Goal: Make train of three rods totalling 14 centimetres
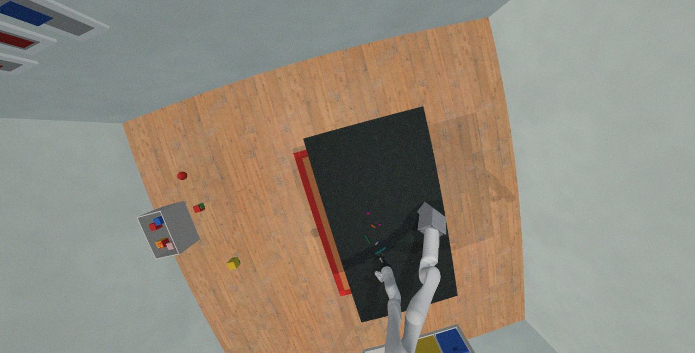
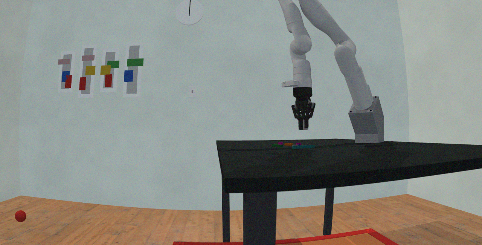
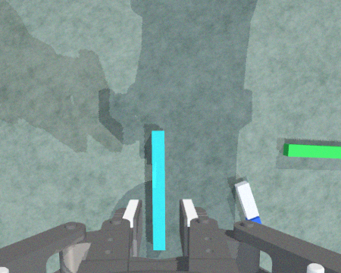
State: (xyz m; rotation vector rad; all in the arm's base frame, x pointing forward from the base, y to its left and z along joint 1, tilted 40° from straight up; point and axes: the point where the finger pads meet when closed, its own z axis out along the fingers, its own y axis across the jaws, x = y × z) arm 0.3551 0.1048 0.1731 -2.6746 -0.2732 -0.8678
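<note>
My gripper (image 1: 380, 258) (image 2: 303, 128) (image 3: 161, 215) is partly open and empty, pointing down well above the table. The turquoise rod (image 1: 380, 250) (image 2: 305, 146) (image 3: 158, 171) lies flat below it and shows between the fingers in the wrist view, nearly parallel to them. A pale grey rod (image 1: 376, 243) (image 3: 247, 201) lies tilted to its right, with a blue rod (image 3: 254, 220) at its lower end, partly hidden by my finger linkage. The green rod (image 1: 367, 239) (image 2: 277, 145) (image 3: 318, 151) lies further right, crosswise. An orange rod (image 1: 373, 226) (image 2: 288, 144) and two magenta rods (image 1: 367, 213) (image 1: 379, 225) lie beyond.
The dark table (image 1: 374, 166) (image 2: 337, 162) carries all the rods. The arm's base (image 1: 431, 219) (image 2: 366, 122) stands near the table's edge. A red-rimmed frame (image 1: 310, 205) lies on the floor beside the table.
</note>
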